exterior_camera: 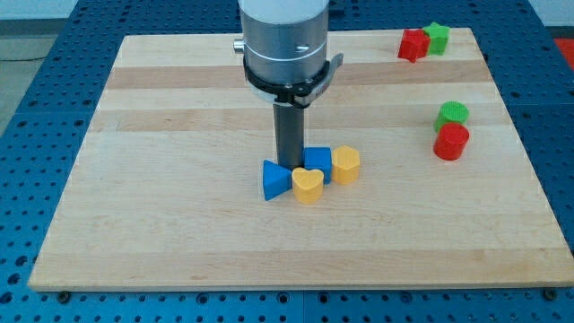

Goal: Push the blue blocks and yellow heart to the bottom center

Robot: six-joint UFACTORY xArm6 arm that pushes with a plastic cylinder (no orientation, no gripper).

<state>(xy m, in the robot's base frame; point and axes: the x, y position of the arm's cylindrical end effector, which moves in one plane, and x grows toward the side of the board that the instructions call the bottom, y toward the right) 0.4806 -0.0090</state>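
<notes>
We see a pale wooden desk [179,224] on a blue perforated base [27,135]. We carry no jaws; my tip [289,167] touches the blue blocks [276,179] beside the yellow heart [308,186], near centre.

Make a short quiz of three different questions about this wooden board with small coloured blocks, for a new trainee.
1. True or false: the yellow heart-shaped block lies apart from every blue block.
2. Which block lies nearest the view's top right corner? A) the green block beside the red star-like block B) the yellow rounded block C) the red cylinder-like block
3. Fill in: my tip stands down beside the two ____ blocks, between the blue block left of the heart and the blue block behind the heart.

Key: 1 false, it touches both blue ones. 2 A. 3 blue.
</notes>
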